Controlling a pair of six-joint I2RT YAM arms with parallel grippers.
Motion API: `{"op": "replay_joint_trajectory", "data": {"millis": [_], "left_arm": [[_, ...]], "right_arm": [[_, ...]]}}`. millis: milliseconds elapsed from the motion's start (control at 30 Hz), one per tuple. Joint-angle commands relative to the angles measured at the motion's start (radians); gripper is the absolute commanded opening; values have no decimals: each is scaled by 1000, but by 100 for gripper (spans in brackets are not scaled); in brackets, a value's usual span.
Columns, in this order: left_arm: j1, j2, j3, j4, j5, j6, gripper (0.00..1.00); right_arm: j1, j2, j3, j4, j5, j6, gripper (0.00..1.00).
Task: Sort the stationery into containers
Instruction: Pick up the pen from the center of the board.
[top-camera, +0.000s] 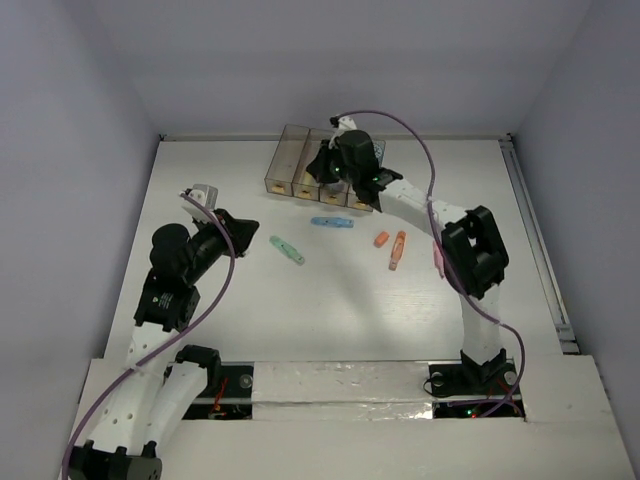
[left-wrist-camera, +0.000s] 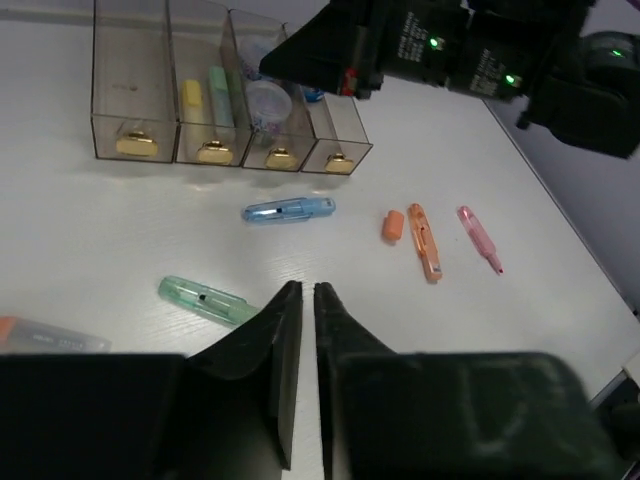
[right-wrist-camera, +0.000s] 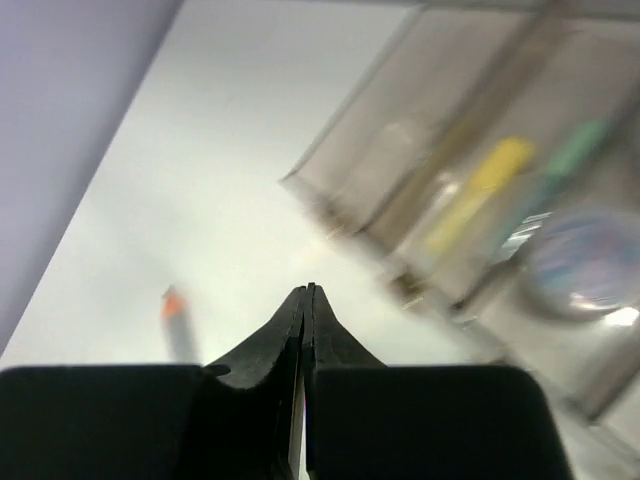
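Note:
Four smoky-brown containers stand in a row at the back of the table. In the left wrist view the containers hold a yellow stick, a green stick and a pale roll. My right gripper hovers over the row, shut and empty. On the table lie a green stick, a blue stick, an orange cap, an orange stick and a pink stick. My left gripper is shut to a sliver, empty, just left of the green stick.
A grey stick with an orange tip lies at the left edge of the left wrist view. The right arm reaches over the table's right side, partly covering the pink stick. Grey walls close in the table on three sides.

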Motion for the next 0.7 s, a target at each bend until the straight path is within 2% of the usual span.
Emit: {"op": "replay_joint_trajectory", "data": {"millis": [0,100,133,233,333,667], "left_arm": [[9,-8,55,23,-28,7,1],[9,-8,55,23,-41,5,0],[9,-10,57,23,-44,5,0],[19,-22,58,23,-62,7,0],[19,-40,57,24,-84,5,0],[28,-47,58,0,-90,4,0]], "right_arm": [[111,-68,-89,-10,-99,-111,5],[177,-42,-51,-180,-98,-194,29],[194,-20,-36,-213,-86,-214,47],[243,12,19,-314,-72,-291,73],[268,61,65,-377,-35,-318,78],[286,132,104,-406,22,-332,80]]}}
